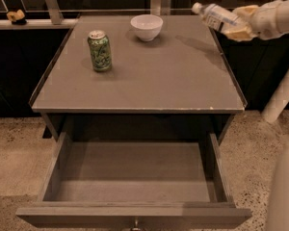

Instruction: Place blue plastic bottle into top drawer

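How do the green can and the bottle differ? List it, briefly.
The green can stands upright on the table; the blue plastic bottle is tilted, held in the air by the gripper at the table's far right corner. The can is green and opaque; the bottle is clear with a pale label and white cap. Neither is in the top drawer.

Matt cream gripper (238, 29) top rt holds clear plastic bottle (216, 16); matt grey table (159, 76)
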You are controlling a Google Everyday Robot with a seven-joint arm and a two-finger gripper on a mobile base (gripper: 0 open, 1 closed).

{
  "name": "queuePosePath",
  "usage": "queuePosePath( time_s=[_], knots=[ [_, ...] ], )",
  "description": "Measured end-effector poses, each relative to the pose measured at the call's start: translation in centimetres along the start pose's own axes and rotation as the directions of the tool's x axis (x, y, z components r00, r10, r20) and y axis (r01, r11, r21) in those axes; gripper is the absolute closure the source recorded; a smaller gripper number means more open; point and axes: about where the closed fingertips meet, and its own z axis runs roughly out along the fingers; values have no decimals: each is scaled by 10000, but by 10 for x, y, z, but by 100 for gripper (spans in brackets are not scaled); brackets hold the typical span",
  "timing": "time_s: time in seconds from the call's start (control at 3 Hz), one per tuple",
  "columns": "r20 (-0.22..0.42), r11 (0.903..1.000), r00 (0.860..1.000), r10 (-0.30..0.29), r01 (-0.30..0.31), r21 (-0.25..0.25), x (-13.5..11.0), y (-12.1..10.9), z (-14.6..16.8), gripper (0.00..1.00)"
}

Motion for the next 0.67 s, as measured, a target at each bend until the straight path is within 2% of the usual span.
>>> queuePosePath(
  time_s=[0.33, 0.67],
  knots=[
    [303, 9948, 9995, -29, -2, 1022, -16, -15, -53, 100],
    [298, 9950, 9995, -37, 7, 994, -17, -15, -52, 100]
  ],
)
